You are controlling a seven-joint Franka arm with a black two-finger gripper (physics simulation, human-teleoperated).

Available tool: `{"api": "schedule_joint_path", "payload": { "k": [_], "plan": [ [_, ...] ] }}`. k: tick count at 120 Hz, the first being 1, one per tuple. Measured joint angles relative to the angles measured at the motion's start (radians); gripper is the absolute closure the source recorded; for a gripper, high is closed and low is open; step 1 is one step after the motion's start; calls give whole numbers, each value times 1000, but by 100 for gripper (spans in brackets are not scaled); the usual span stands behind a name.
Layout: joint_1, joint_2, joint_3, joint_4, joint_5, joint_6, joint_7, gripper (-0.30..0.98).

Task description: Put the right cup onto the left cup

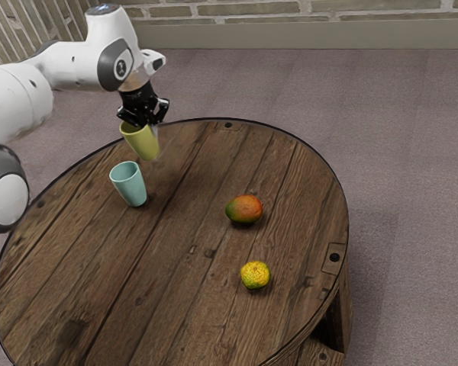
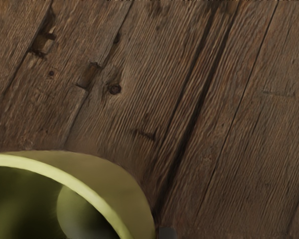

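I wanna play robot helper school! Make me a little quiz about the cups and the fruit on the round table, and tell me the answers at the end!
1. True or false: the teal cup stands on the table with its open end up.
2. Fill in the missing word: the small round fruit is mostly the colour ___.
3. Which one is closest to the gripper?
A) the small round fruit
B) the yellow-green cup
C) the teal cup

Key: 1. True; 2. yellow; 3. B
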State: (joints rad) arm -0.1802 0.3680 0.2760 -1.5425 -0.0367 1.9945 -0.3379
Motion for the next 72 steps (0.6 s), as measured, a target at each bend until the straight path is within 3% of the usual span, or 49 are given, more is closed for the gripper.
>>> {"api": "schedule_joint_path", "payload": {
  "k": [23,72],
  "plan": [
    [15,-102,3,-68,56,-77,-37,78],
    [31,-69,9,-81,64,-108,-91,78]
  ]
}}
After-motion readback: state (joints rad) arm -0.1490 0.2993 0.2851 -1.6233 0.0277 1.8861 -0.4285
